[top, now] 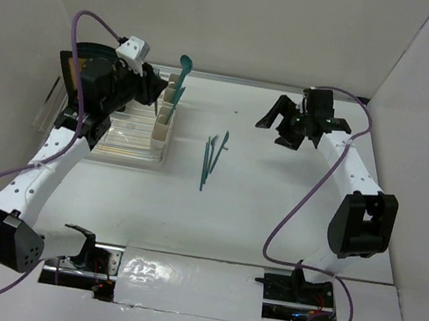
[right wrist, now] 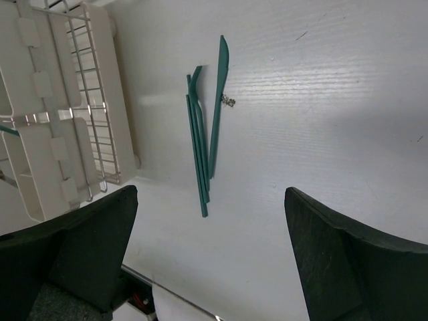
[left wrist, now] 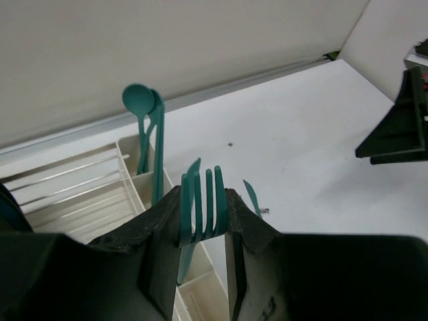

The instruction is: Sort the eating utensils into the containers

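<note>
My left gripper (left wrist: 203,204) is shut on the tined head of a teal fork (left wrist: 200,210), whose handle hangs down beside a cream container compartment (left wrist: 200,284). Two teal spoons (left wrist: 142,105) stand upright in the far compartment (left wrist: 132,155). From above, the left gripper (top: 153,85) hovers over the row of containers (top: 164,118), with the spoons (top: 185,66) sticking up behind it. A knife (right wrist: 218,100) and three other slim teal utensils (right wrist: 196,144) lie together on the table (top: 211,158). My right gripper (right wrist: 210,247) (top: 286,123) stands wide open above the table, right of them, holding nothing.
A clear wire-ribbed dish rack (top: 124,132) (right wrist: 87,114) holds the containers at the left. White walls close the table at the back and sides. Taped glossy sheeting (top: 184,284) and the arm bases line the near edge.
</note>
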`<state>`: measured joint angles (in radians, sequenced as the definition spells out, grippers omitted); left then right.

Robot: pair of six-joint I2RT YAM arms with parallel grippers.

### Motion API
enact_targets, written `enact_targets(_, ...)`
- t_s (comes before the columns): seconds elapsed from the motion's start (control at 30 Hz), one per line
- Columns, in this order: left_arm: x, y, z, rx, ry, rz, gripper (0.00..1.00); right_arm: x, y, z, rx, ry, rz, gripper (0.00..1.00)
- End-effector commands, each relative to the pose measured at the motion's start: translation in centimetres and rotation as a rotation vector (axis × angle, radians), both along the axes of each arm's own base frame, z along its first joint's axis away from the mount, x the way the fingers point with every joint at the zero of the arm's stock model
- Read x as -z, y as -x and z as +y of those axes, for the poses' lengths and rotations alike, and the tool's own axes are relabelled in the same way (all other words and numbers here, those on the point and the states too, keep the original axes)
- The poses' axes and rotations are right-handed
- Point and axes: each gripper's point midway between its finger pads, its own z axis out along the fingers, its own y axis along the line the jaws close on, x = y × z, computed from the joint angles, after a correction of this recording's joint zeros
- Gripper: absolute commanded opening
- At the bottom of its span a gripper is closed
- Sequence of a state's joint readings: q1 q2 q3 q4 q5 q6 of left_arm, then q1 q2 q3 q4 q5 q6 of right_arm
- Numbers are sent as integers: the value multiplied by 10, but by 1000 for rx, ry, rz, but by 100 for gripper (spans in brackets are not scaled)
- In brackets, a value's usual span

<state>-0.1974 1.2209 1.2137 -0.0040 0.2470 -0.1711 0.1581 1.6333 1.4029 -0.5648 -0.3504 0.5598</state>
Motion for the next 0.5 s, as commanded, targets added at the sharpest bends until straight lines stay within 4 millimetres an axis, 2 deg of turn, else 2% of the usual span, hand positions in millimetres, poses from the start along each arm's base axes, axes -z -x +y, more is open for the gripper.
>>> enact_targets(0.0,-5,15,-11,67,51,-24,38,1,-7,8,-6,17,-9,97)
enact_targets(0.03,-8,16,-13,84,54,-35,38,1,-8,12,-9,11,-12,97)
enact_targets(0.17,3,19,-25,140,61,-20,38,7,-7,19,-12,11,0,97)
enact_targets(0.2,16,16,-29,149,46,12,37,10,-4,19,-7,16,6,97)
enact_targets(0.27,20,17,-32,162,35,22,36,2,-4,21,-9,8,-15,97)
enact_targets(0.3,31,18,-31,156,29,41,35,6,-2,21,-7,9,-5,97)
enact_targets(0.33,26,18,-31,153,31,25,36,2,-1,21,-2,12,-14,97)
enact_targets(0.4,34,20,-29,146,24,19,37,5,1,22,2,6,-19,97)
enact_targets(0.47,33,21,-29,150,22,-9,39,5,1,24,10,13,-28,97)
